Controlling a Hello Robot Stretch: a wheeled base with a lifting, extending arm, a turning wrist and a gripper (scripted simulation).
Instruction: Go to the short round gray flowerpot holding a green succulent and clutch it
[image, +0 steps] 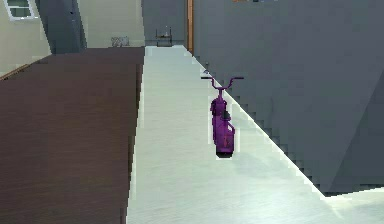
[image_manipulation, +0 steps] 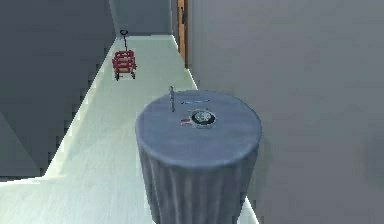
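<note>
Soft, even light fills this place, and I cannot tell where it comes from. The pale floor strip (image: 180, 130) is the brightest surface, while the dark brown floor (image: 65, 130) beside it stays dim. The grey wall (image: 300, 80) sits in flat, dull shade. The purple scooter (image: 222, 120) stands fully lit on the strip. In the arm side view the round grey worktop (image_manipulation: 225, 135) is lighter on top, with shaded folds down its sides. Upright edges lean slightly near the forward view's left side.
</note>
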